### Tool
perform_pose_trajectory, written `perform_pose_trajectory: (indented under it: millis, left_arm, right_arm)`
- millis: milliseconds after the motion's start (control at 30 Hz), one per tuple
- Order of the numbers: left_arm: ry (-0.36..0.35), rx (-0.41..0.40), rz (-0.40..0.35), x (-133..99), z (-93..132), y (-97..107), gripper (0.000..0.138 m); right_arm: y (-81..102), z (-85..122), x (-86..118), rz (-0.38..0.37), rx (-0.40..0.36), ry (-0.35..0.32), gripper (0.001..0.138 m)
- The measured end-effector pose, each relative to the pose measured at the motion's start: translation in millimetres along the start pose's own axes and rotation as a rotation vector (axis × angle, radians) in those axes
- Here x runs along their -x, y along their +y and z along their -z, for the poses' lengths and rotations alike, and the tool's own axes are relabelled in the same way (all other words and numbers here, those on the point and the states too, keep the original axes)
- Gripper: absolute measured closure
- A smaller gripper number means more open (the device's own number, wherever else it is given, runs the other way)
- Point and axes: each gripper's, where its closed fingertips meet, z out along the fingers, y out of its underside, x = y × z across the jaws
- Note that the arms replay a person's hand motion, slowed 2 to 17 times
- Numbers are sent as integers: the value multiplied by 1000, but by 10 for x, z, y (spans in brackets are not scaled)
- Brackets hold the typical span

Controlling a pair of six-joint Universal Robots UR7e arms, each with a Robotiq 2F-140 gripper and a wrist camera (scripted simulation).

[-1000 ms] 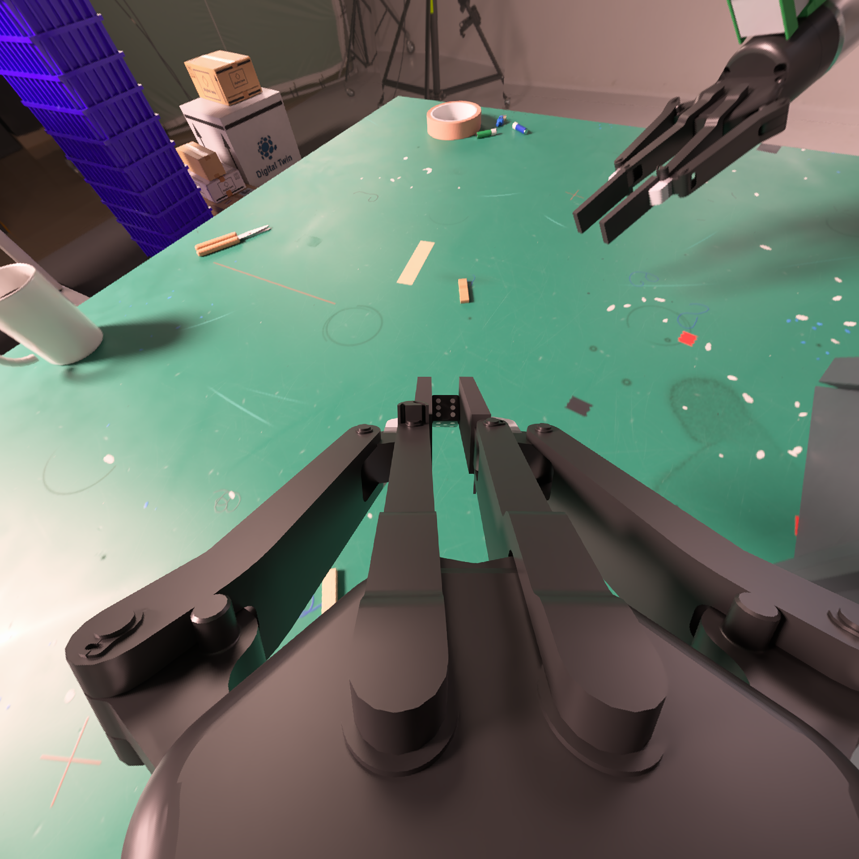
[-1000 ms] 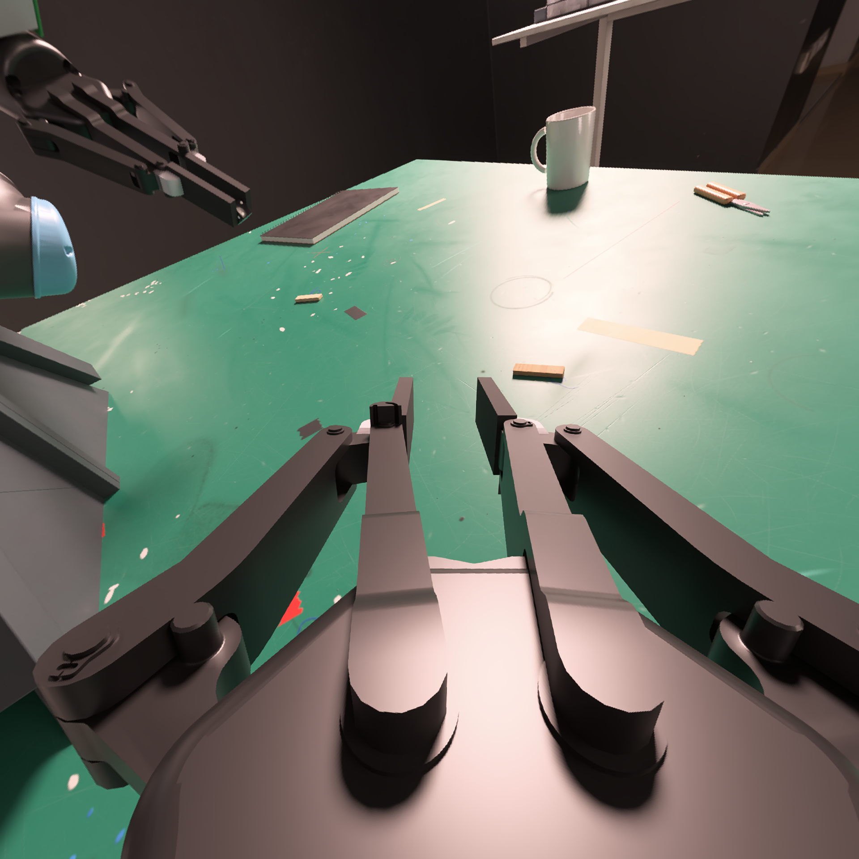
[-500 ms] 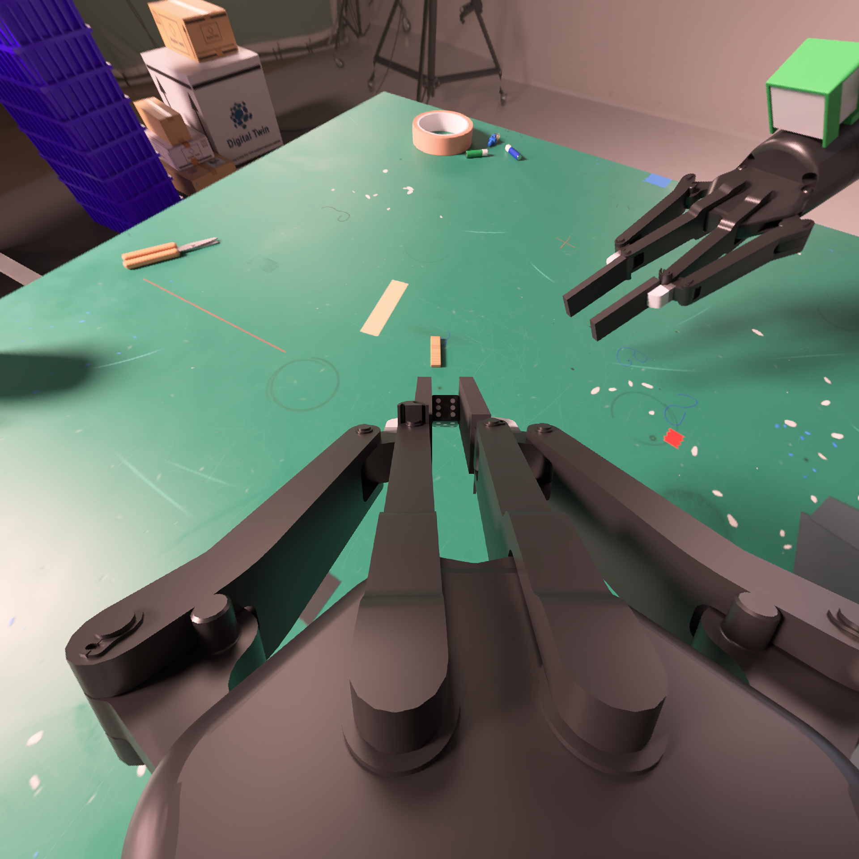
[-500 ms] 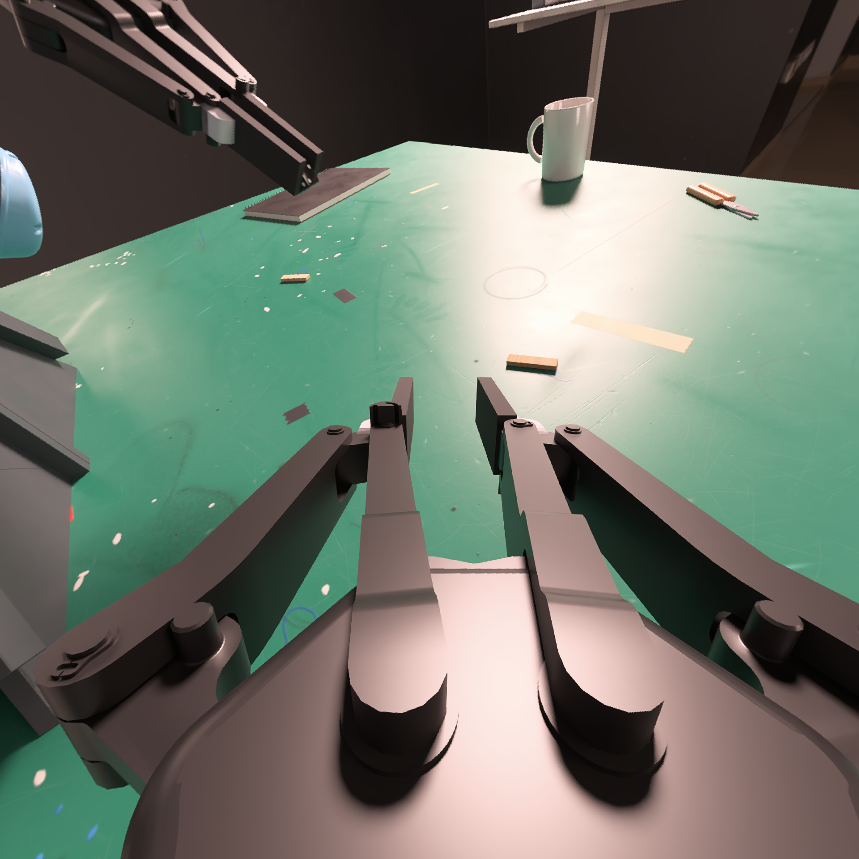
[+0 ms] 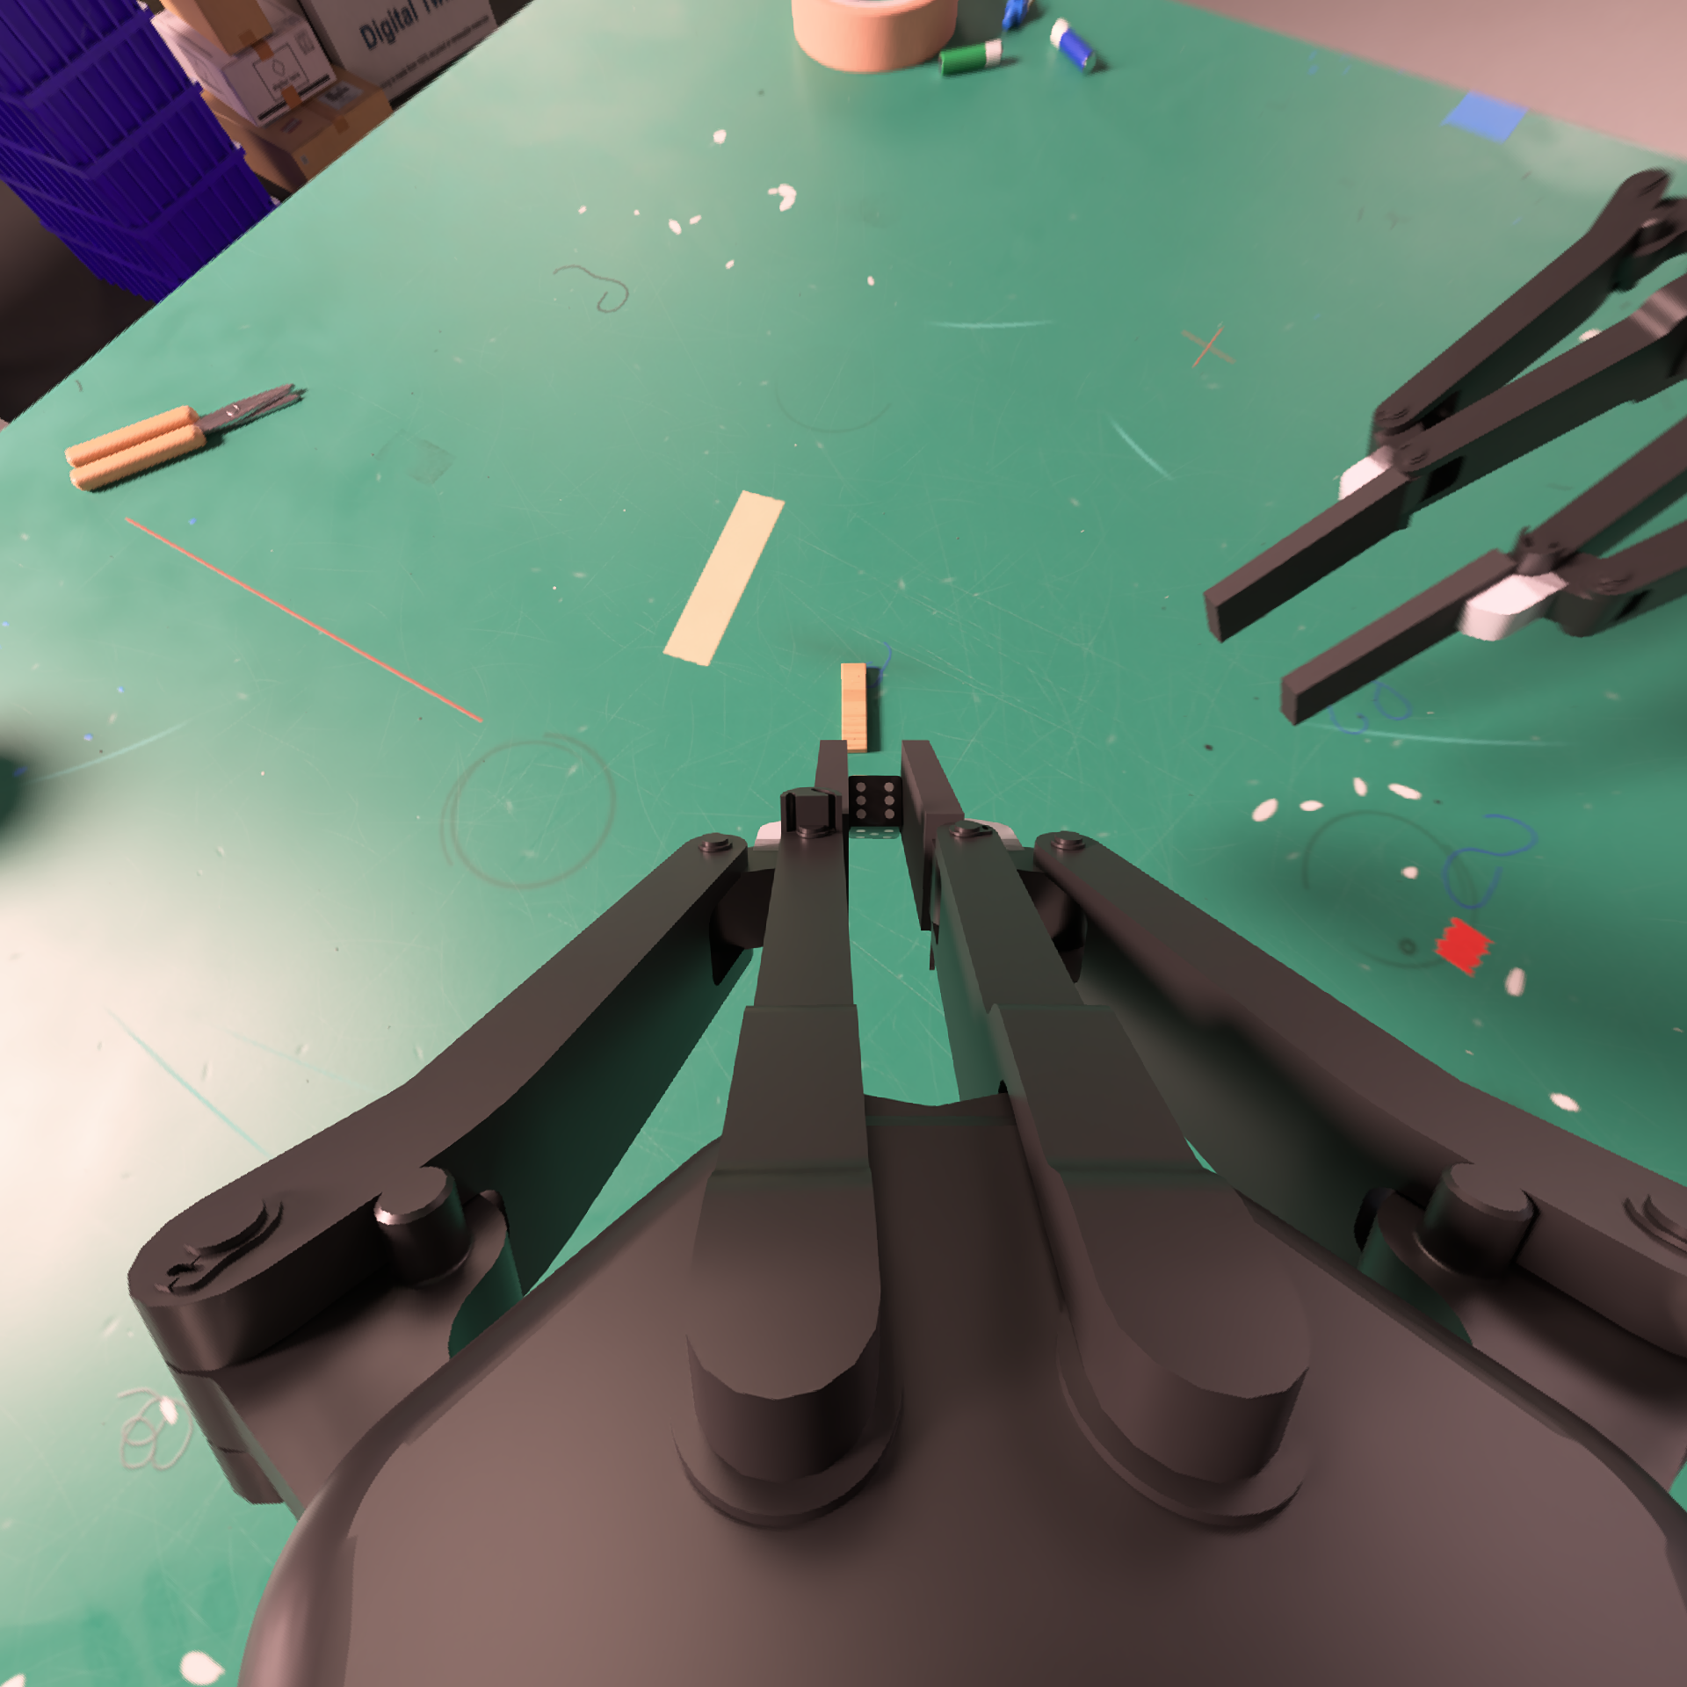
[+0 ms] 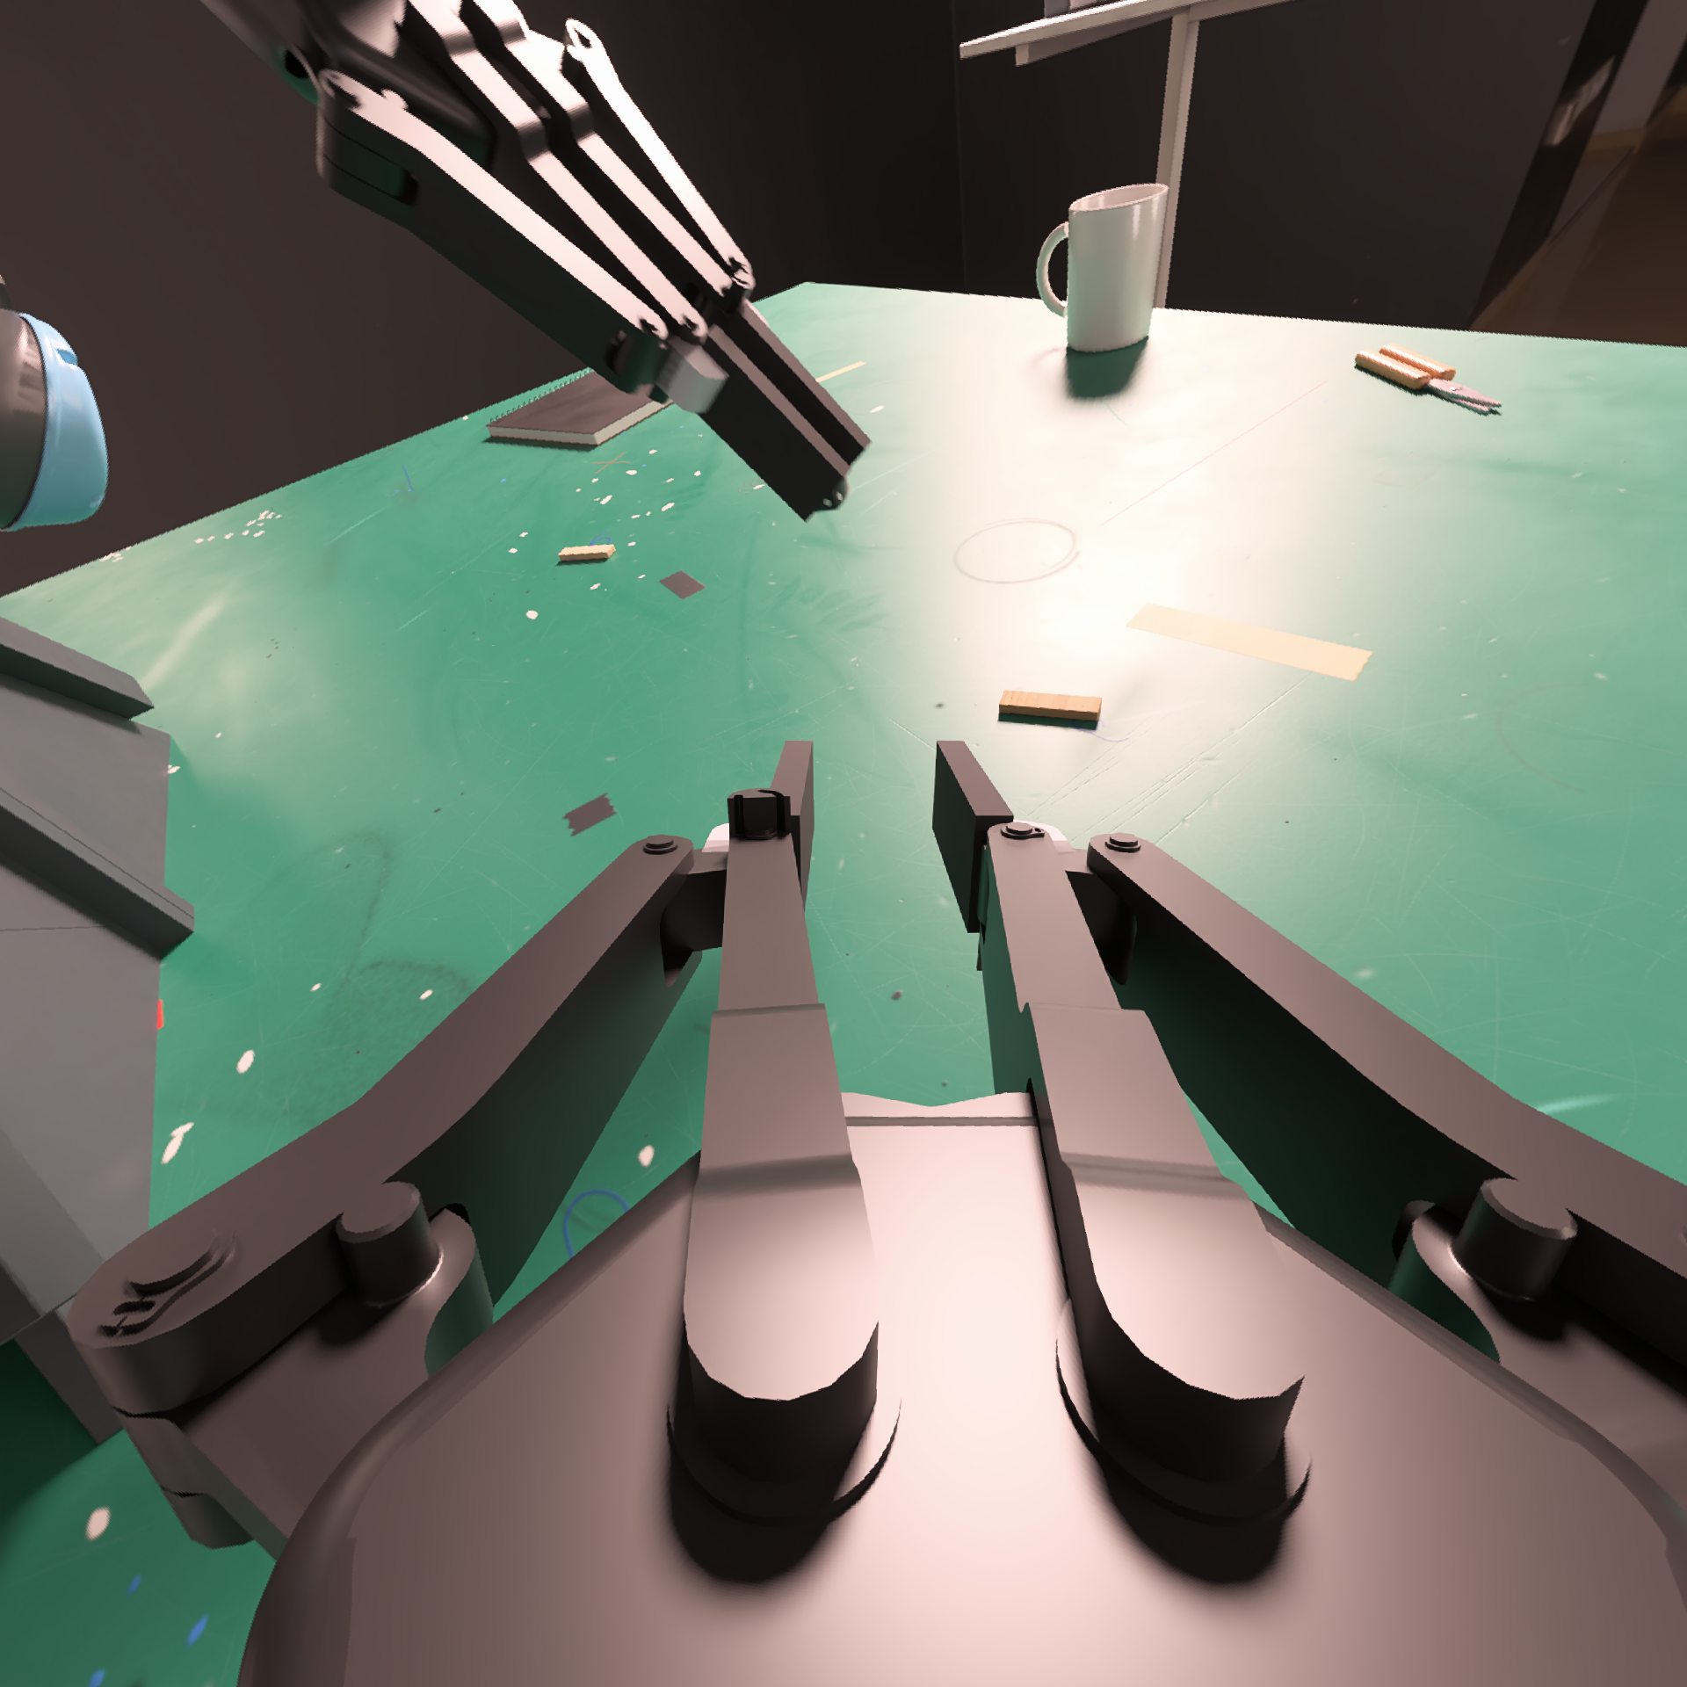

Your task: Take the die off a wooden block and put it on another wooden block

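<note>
Fingers (image 5: 922, 785) pinching black cubic die (image 5: 874, 801)

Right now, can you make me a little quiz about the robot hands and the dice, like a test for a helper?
1. True or false: the left gripper is holding the die.
2. Which thing stands at the table's far edge? A) mug B) bottle C) bowl
3. Fill in: the right gripper is ____ and holds nothing.

Key: 1 true; 2 A; 3 open
</note>
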Motion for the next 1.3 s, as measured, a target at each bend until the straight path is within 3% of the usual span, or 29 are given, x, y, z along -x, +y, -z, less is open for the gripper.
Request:
perform_pose_trajectory:
  millis: [333, 667, 1300]
  left_arm:
    - [-45, 108, -34, 23, -565, -132, 123]
    - [-6, 163, 4, 26, -981, -198, 123]
    - [27, 206, 36, 80, -1308, -202, 123]
  right_arm:
    - [28, 1, -16, -2, 3, 0, 104]
    - [76, -9, -42, 5, 20, 9, 104]
    - [122, -23, -49, -11, 34, -4, 104]
